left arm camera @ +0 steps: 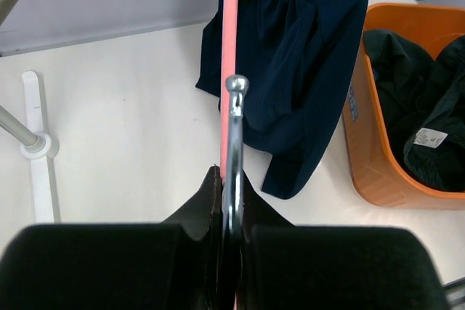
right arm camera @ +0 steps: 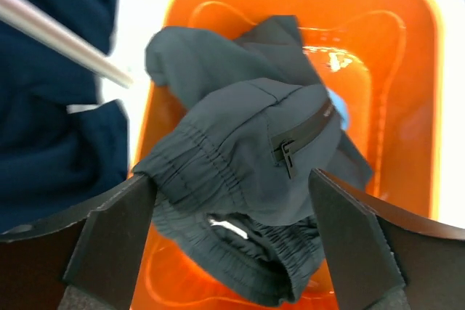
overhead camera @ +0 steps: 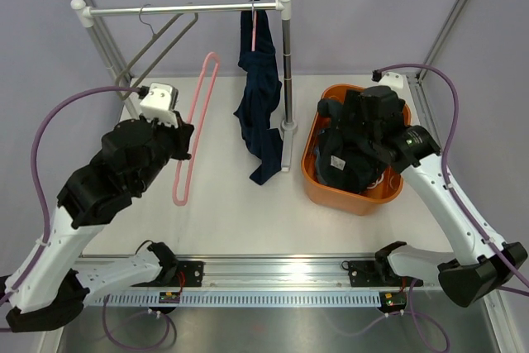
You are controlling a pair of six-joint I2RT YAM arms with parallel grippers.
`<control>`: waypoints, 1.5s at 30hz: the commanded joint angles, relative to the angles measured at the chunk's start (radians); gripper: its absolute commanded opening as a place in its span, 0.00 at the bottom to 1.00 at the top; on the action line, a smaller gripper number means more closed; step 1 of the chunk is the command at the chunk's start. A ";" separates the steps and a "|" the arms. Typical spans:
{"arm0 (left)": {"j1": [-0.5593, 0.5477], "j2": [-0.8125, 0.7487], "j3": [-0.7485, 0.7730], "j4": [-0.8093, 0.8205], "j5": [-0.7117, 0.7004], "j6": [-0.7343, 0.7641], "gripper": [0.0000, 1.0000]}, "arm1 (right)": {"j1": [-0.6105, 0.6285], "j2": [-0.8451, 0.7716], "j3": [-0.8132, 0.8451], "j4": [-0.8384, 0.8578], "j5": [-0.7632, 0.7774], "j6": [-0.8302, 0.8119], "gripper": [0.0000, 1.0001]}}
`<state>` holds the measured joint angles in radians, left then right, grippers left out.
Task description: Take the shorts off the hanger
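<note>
One pair is left on the rack as far as I can see: the navy shorts [overhead camera: 260, 97] hang from the rail [overhead camera: 165, 10] on the far right, beside the post, on their own pink hanger [overhead camera: 254, 26]. The hems droop down to the table [overhead camera: 223, 212].

The charcoal shorts [right arm camera: 240, 150] are off and lie bunched in the orange bin [right arm camera: 407, 70] on the right. There's a sliver of light blue cloth [right arm camera: 338, 110] poking out under them, so I'd guess the blue pair is in there too, but it's too little to be sure.

The right tool [right arm camera: 232, 237] hovers over the bin with its jaws spread wide. The charcoal pair sits below, between the fingers, and nothing is gripped.

The left tool [left arm camera: 227, 237] is clamped tight on the metal hook [left arm camera: 234, 150] of a bare hanger [left arm camera: 230, 34], also pink, held out over the left-middle of the table. One grey hanger hangs bare at the far left.

So I'd call it roughly two thirds done. What's left is parking that bare hanger and getting the navy pair off and into the bin.
</note>
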<state>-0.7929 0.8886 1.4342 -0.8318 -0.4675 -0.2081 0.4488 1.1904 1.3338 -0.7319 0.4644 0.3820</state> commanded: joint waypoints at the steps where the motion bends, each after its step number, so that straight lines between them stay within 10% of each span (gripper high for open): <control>1: 0.010 0.082 0.096 -0.068 0.024 0.041 0.00 | -0.005 -0.031 0.024 0.039 -0.087 -0.005 0.95; 24: 0.474 0.509 0.501 -0.009 0.691 0.027 0.00 | -0.004 -0.235 -0.160 0.199 -0.535 -0.012 1.00; 45: 0.543 0.800 0.848 -0.011 0.569 0.030 0.00 | -0.004 -0.245 -0.271 0.330 -0.688 -0.017 0.99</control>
<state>-0.2550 1.6718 2.2379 -0.9195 0.1486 -0.1665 0.4488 0.9565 1.0622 -0.4561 -0.1913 0.3717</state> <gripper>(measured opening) 0.039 0.993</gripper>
